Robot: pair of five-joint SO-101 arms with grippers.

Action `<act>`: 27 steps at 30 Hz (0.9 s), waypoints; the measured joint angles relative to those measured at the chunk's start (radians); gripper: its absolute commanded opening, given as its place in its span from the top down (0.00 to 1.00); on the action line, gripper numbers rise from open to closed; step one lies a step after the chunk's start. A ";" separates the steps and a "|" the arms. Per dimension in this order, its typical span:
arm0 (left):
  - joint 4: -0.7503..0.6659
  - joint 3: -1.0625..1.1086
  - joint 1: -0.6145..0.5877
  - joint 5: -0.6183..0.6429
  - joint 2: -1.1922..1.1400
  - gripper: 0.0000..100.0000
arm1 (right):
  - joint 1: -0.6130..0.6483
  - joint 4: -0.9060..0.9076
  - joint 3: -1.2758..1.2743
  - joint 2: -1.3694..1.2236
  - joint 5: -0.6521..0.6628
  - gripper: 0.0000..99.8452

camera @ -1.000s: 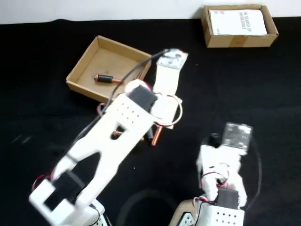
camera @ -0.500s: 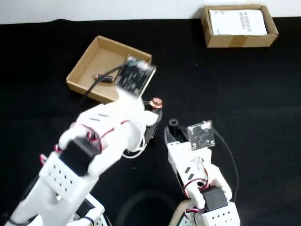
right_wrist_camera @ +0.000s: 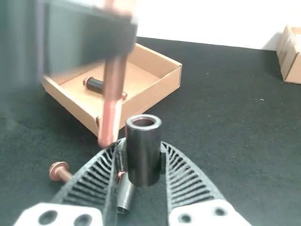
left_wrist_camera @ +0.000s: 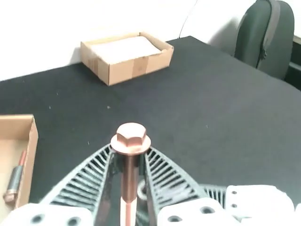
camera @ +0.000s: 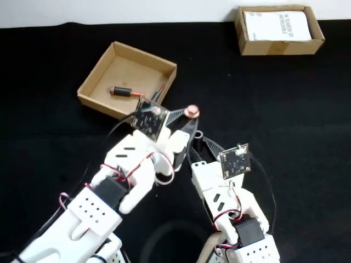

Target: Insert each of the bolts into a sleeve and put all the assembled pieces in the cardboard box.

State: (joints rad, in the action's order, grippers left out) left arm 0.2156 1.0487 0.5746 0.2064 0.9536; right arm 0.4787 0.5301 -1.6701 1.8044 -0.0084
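Note:
My left gripper (camera: 184, 119) is shut on a copper bolt (camera: 191, 112), head up, just beyond the open cardboard box's (camera: 88, 90) near corner. In the left wrist view the bolt (left_wrist_camera: 130, 141) stands upright between the fingers (left_wrist_camera: 89, 176). My right gripper (camera: 198, 141) is shut on a black sleeve (right_wrist_camera: 142, 148), bore facing up. The bolt's shaft (right_wrist_camera: 112, 103) hangs close beside the sleeve's rim, not inside it. Two assembled bolts and sleeves lie in the cardboard box (right_wrist_camera: 155, 89).
A loose copper bolt (right_wrist_camera: 59, 170) lies on the black table under my right gripper, with another dark sleeve (right_wrist_camera: 123, 197) near it. A second cardboard box (camera: 277, 46) holding white paper sits at the back right. A dark chair (left_wrist_camera: 268, 37) stands past the table.
The left arm has risen from the loose parts and lifted a bolt. The right arm has swung left with its sleeve until the two grippers meet.

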 measured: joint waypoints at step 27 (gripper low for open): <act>-0.009 -0.078 0.015 0.109 -0.110 0.99 | 0.002 0.000 0.000 0.000 0.000 0.99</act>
State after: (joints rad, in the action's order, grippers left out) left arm 0.2064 0.9705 0.5900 0.3153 0.8431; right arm 0.4803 0.5301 -1.6701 1.8044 -0.0084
